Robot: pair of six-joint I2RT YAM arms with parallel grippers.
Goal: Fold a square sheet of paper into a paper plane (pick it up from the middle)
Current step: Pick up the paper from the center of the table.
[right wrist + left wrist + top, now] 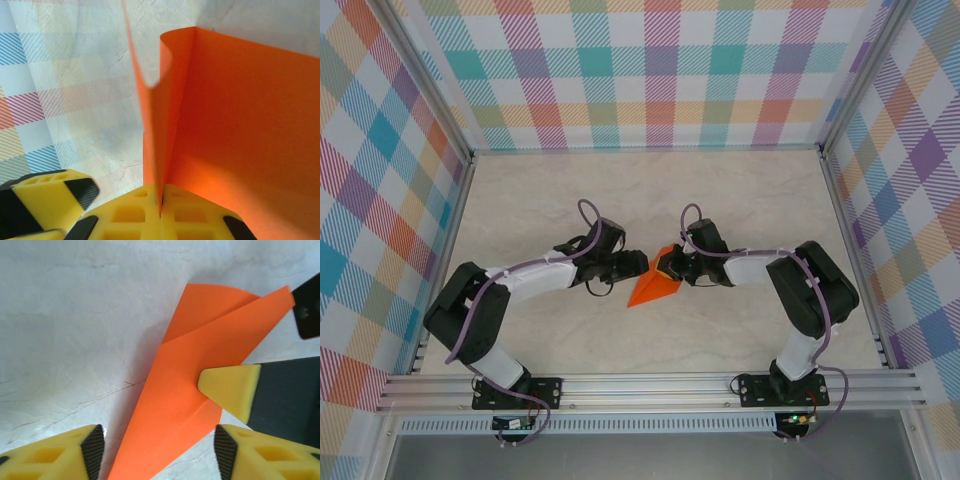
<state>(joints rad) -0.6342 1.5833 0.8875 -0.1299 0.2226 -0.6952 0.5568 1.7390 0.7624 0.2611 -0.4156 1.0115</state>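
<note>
Mid-table, between your two arms, you have the folded orange paper, its narrow point aimed near-left. Your right gripper is pinched tight on its folded layers. Your left gripper stands spread, fingers either side of the narrow end. Bare table lies all round, plaid walls well apart.
</note>
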